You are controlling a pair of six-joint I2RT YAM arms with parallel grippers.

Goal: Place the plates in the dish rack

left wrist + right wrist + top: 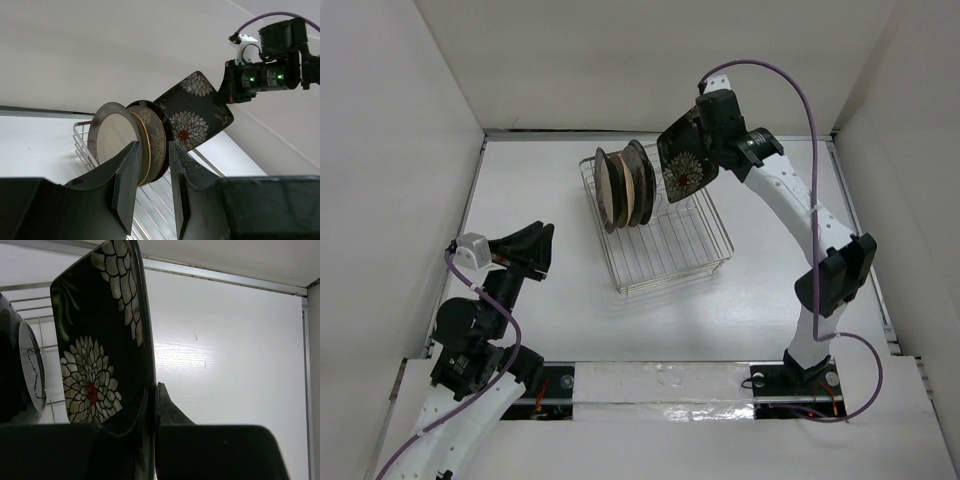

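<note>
My right claw point(700, 128) is clamped on the rim of the square plate point(685, 165), with one finger point(166, 410) pressed against its back. The plate is glossy black with rounded corners, painted with white chrysanthemum-like blooms that have red centres. It hangs tilted below the claw, over the far right end of the rack point(670, 245). The rack is a rectangular basket of thin bright wire on the smooth white counter point(540, 190).

Just left of the right claw, the round plates point(625, 185) stand on edge in the rack, packed face to face. I cannot tell whether the square plate touches them. The one nearest my left claw has a dark metallic rim and a matt cream centre. The next shows a tan edge and a brown floral pattern. In the right wrist view, one pale plate face carries a thin line drawing that I cannot make out.

My left claw point(542, 250) holds nothing. Its matt black fingers point(125, 192) sit narrowly apart, with the rack ahead and well apart from it. The white print on the right arm's wrist housing point(265, 80) is too small to read.
</note>
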